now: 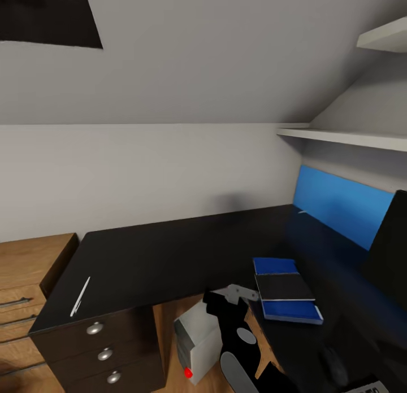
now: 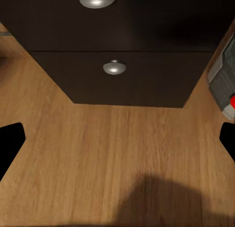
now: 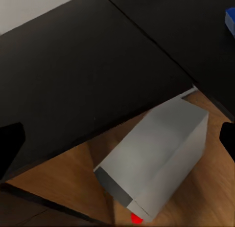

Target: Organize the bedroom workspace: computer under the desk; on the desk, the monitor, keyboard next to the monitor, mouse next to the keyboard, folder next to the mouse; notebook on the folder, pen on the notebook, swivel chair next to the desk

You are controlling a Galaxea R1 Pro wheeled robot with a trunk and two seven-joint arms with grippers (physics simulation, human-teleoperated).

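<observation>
Pen (image 1: 79, 296) in head view alone.

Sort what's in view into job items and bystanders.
Job: desk, computer, folder, notebook lying on the folder, pen, monitor.
Bystanders: wooden drawer chest, blue wall panel, wall shelves.

Grey sloped wall (image 1: 186, 99), wooden floor (image 2: 117, 158)
</observation>
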